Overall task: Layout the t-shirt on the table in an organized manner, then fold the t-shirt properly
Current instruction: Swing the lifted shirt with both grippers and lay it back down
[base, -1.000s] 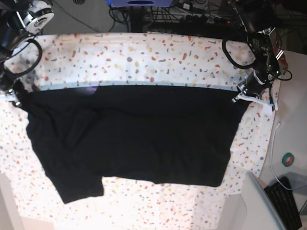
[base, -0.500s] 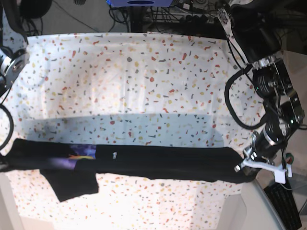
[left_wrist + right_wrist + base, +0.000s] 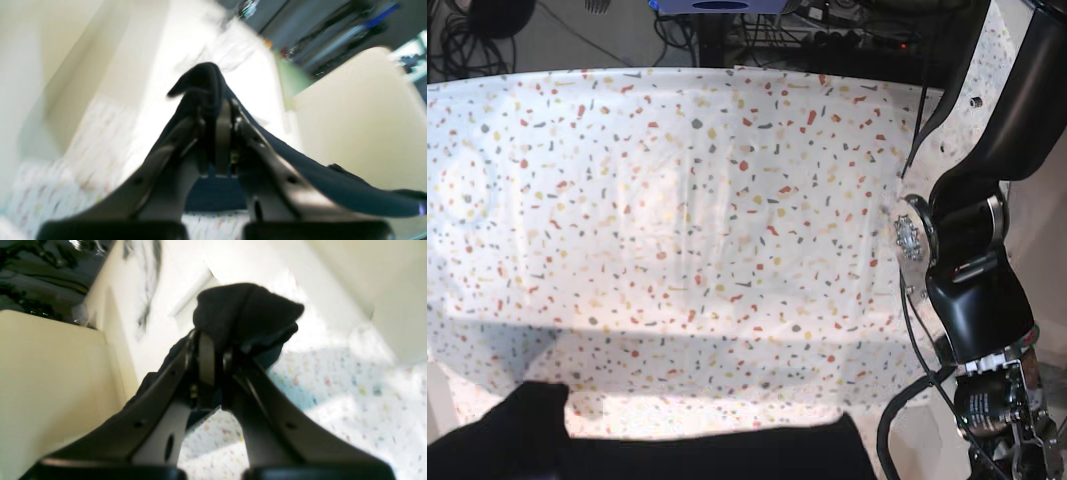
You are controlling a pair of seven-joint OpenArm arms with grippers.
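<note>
Pinching bunched shirt (image 3: 677, 455) edges off the worktop's (image 3: 677, 200) near side, both tools (image 3: 218, 110) (image 3: 213, 346) grip soft, limp cloth; corners hold best.

My t-shirt (image 3: 677, 455) is matte black, with a purple print, along the near edge of the table (image 3: 687, 220), whose cover is white, flecked with small red, orange, yellow and grey terrazzo-like chips. In my wrist views the cloth reads black to deep navy against that speckled white.
</note>
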